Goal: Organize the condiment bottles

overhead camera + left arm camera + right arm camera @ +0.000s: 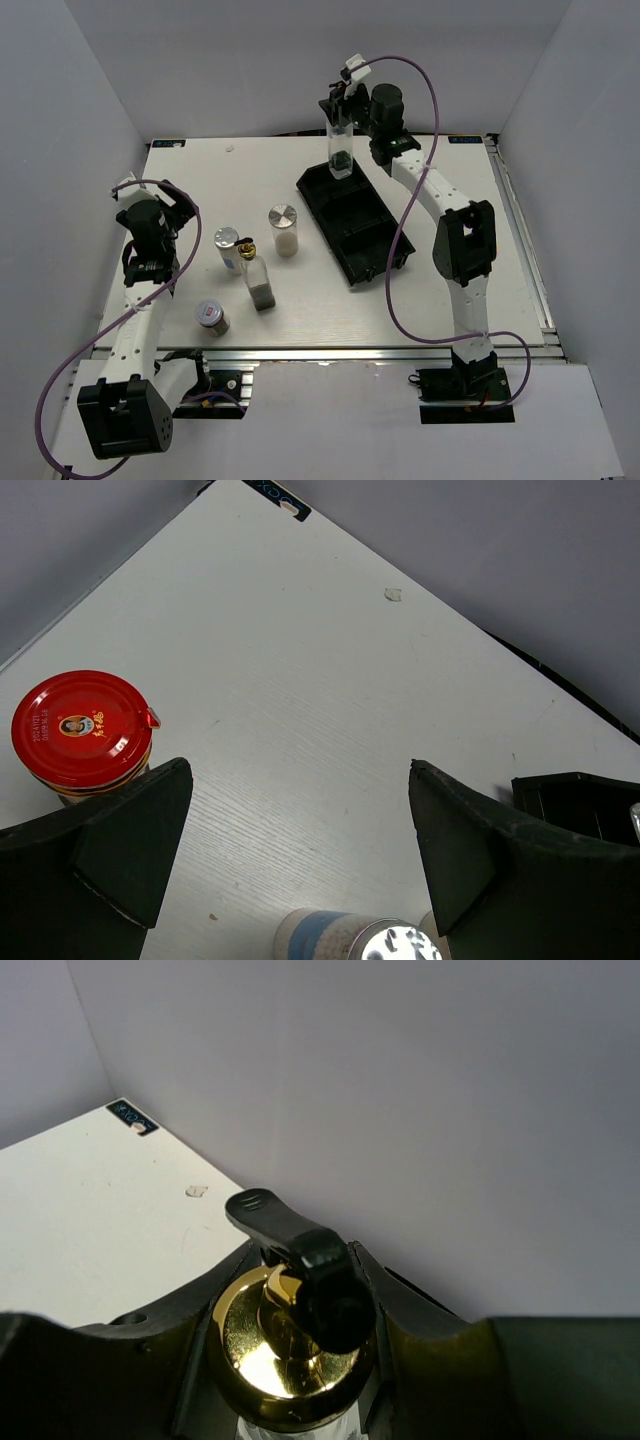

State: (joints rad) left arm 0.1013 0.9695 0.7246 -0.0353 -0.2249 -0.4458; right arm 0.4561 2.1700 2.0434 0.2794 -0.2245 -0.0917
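Observation:
My right gripper [343, 108] is shut on the neck of a tall clear bottle [340, 145], which hangs upright above the far compartment of the black tray [362, 238]. Its gold spout cap [283, 1352] sits between my fingers [150, 1360]. My left gripper [178, 215] is open and empty above the table. A red-capped jar [84, 730] stands beside its left finger [120, 845], and a blue-labelled shaker [335, 938] lies just below its jaws. A second gold-spouted bottle [258, 280] and silver-lidded jars [284, 228] [228, 247] [211, 316] stand mid-table.
The tray's two nearer compartments hold nothing. Grey walls enclose the table on three sides. The tray's corner [580, 800] shows at the right of the left wrist view. The right arm's cable loops over the table to the right of the tray.

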